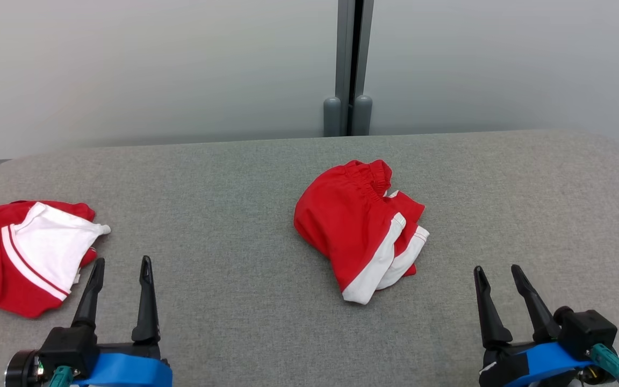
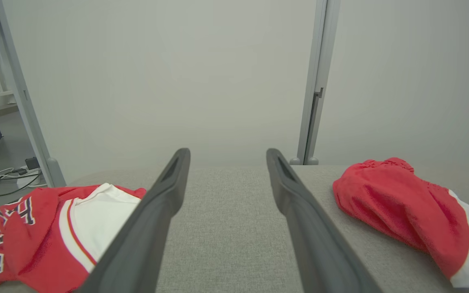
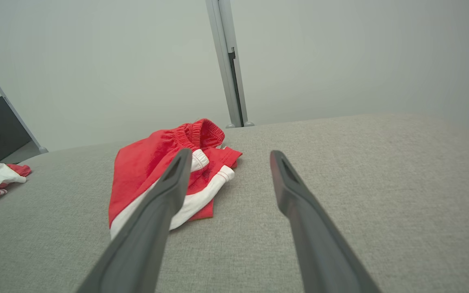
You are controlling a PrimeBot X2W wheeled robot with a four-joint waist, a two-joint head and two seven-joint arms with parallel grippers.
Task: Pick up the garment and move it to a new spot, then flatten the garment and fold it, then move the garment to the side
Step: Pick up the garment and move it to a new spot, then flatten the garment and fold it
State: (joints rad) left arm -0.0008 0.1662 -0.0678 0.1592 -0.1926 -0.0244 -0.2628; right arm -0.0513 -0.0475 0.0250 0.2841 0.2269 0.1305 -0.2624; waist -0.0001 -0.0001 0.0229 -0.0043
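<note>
A crumpled pair of red shorts with white trim (image 1: 360,228) lies bunched near the middle of the grey table (image 1: 245,177), waistband toward the far side. The shorts (image 2: 405,207) sit to the right of the left fingers, and in the right wrist view the shorts (image 3: 153,175) lie ahead and left. My left gripper (image 1: 121,266) hovers open at the near left, nothing between its fingers. My right gripper (image 1: 497,271) is open at the near right, a short way right of the shorts and apart from them.
A red and white jersey with dark lettering (image 1: 19,252) lies at the table's left edge, just left of my left gripper; the jersey (image 2: 47,228) also lies low left in the left wrist view. A grey post (image 1: 348,64) and pale wall stand behind the table.
</note>
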